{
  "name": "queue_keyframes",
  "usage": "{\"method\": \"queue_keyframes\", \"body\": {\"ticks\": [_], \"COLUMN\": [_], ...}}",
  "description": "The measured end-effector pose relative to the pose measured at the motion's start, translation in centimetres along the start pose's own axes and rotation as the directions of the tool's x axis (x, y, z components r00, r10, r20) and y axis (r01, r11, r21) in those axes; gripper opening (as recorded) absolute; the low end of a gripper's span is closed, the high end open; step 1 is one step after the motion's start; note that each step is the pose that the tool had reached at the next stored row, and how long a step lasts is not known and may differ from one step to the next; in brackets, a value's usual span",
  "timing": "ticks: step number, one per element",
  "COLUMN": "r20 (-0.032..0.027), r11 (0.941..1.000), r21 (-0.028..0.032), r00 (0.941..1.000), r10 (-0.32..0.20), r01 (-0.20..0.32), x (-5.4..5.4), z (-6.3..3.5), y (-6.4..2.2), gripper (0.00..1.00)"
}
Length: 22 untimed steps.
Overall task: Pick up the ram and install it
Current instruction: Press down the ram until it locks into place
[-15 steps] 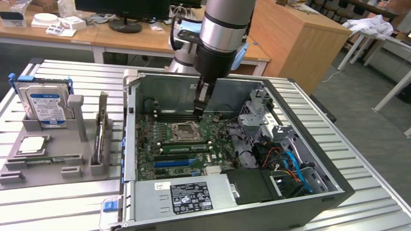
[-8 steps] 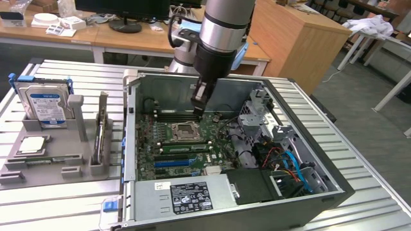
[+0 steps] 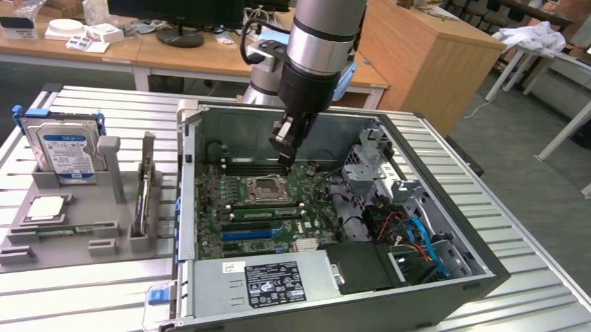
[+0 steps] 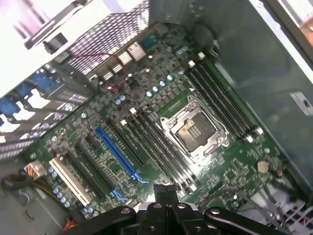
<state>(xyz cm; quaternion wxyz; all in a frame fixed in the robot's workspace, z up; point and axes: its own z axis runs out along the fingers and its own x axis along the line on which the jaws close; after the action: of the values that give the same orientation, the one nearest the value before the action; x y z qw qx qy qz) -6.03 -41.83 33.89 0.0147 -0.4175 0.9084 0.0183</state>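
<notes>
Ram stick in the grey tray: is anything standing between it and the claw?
Yes. The claw hangs inside the open computer case, above the motherboard; the case's side wall stands between it and the ram.
</notes>
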Motion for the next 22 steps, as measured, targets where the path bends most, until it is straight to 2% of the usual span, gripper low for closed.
{"method": "queue_keyframes", "body": {"ticks": [3, 6, 11, 13, 17, 22], "r20": [0.0011, 0.0024, 0.0049, 0.006, 0.0083, 0.0114], "r11": [0.9985, 0.9942, 0.9802, 0.9724, 0.9527, 0.9211], "r21": [0.0022, 0.0044, 0.008, 0.0092, 0.0118, 0.0147], "r00": [0.9986, 0.9942, 0.9802, 0.9725, 0.9527, 0.9212], "r10": [0.054, 0.107, 0.198, 0.233, 0.304, 0.389], "r01": [-0.054, -0.107, -0.198, -0.233, -0.304, -0.389], "x": [0.0, 0.0, 0.0, 0.0, 0.0, 0.0], "z": [0.0, 0.0, 0.02, 0.02, 0.04, 0.07], "y": [0.0, 0.0, 0.0, 0.0, 0.0, 0.0], "gripper": [0.11, 0.11, 0.11, 0.11, 0.11, 0.11]}}
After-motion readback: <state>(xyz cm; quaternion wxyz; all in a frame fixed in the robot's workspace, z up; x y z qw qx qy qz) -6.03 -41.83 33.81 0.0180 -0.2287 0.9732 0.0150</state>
